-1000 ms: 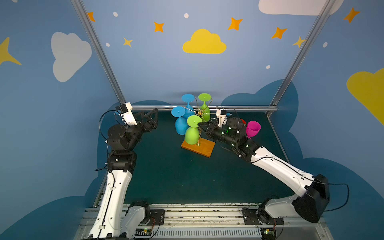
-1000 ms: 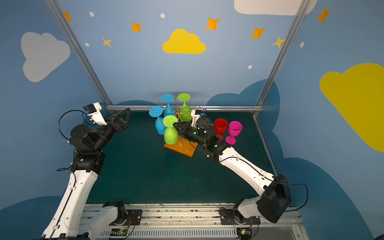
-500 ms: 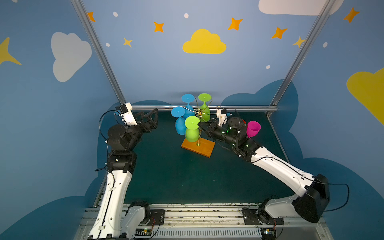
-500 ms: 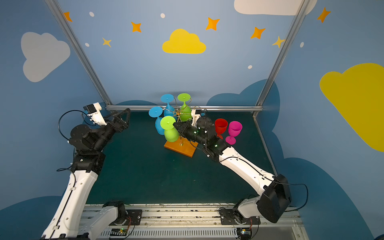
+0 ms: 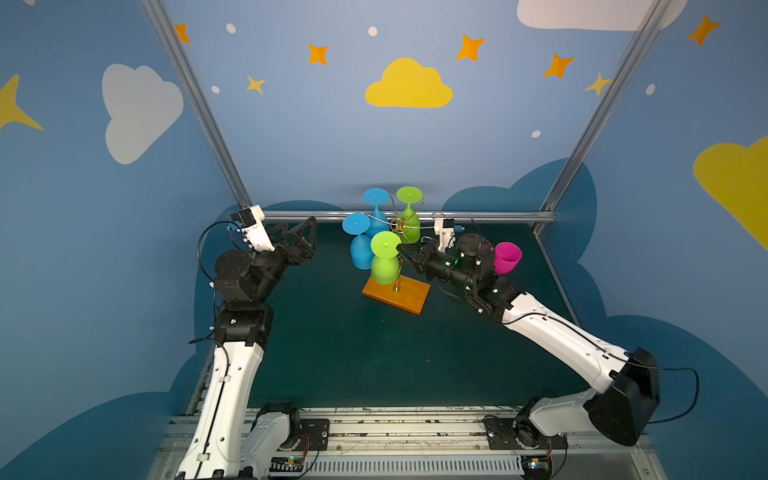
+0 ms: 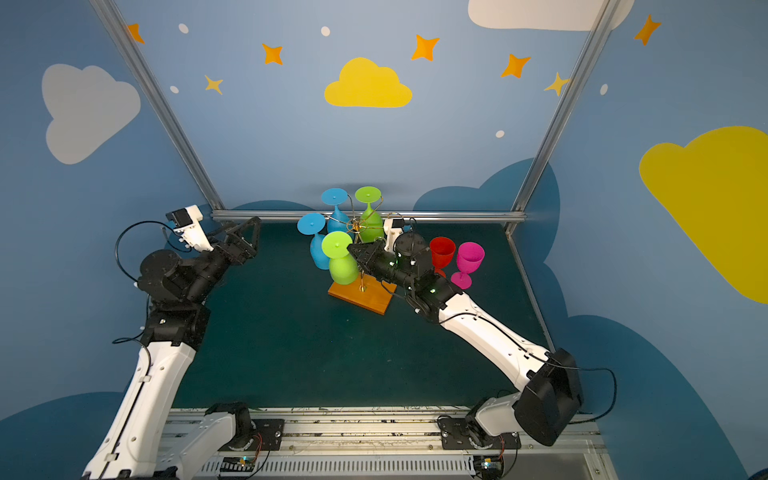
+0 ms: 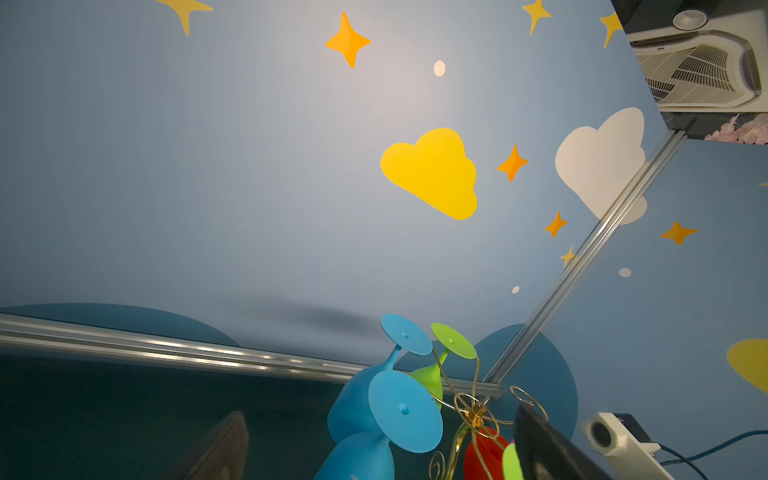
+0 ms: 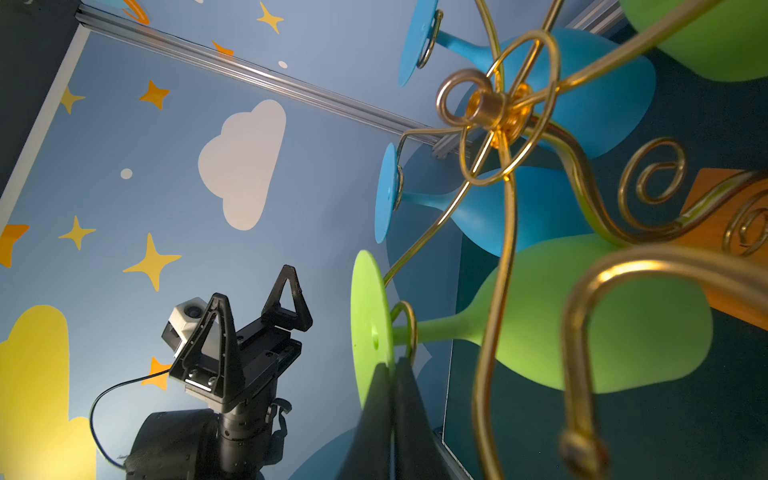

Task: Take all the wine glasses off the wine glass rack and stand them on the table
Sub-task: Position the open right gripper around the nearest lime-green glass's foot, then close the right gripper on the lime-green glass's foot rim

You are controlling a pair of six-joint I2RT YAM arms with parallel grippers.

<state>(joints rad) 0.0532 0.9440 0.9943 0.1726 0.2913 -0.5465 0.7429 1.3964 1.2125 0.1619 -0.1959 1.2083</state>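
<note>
1. I see my right arm stretched low from the front rail toward the middle of the table, its wrist level, with the right gripper (image 5: pixel 400 254) reaching in at the wine glass rack (image 5: pixel 397 226) from the right.
2. In the right wrist view the right gripper's (image 8: pixel 392 365) fingers are pressed together, tips right against the foot and stem of the near green wine glass (image 8: pixel 598 320). Whether they pinch the stem or only touch it, I cannot tell.
3. That green wine glass (image 5: pixel 384 266) hangs upside down from a curled arm of the rack, on the side nearest me, its bowl above the wooden base (image 5: pixel 397 294).
4. My left arm is folded upright at the left of the table, elbow raised. The left gripper (image 5: pixel 300 237) points toward the back wall with its fingers spread wide and nothing between them, well apart from the rack.
5. Two blue glasses (image 5: pixel 360 245) and a second green glass (image 5: pixel 409 226) also hang from the rack.
6. A red glass (image 6: pixel 441 253) and a pink glass (image 6: pixel 469 262) stand upright on the table (image 5: pixel 353 353) behind my right wrist.
7. The table is dark teal. The walls (image 5: pixel 311 137) are blue with clouds and stars, joined by aluminium posts (image 5: pixel 195 104).
</note>
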